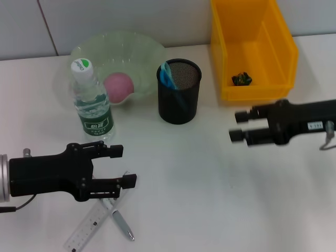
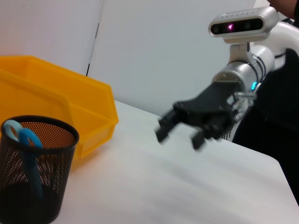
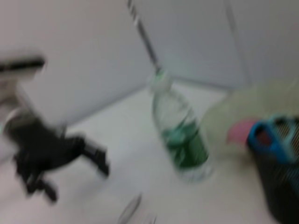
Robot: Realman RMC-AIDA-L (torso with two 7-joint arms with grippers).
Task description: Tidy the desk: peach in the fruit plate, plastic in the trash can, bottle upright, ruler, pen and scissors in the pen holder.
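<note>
Left pincer (image 1: 125, 166), fingers apart, hovers level above ruler (image 1: 86, 227) and pen (image 1: 120, 220).

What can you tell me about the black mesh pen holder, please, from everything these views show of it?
The pen holder is a round black cup of fine wire mesh with a solid rim, standing upright on the white desk. It sits between the fruit plate and the yellow bin, apart from both as far as the head view shows. Blue-handled scissors stand inside it, their handles leaning on the rim. Neither tool touches it.
</note>
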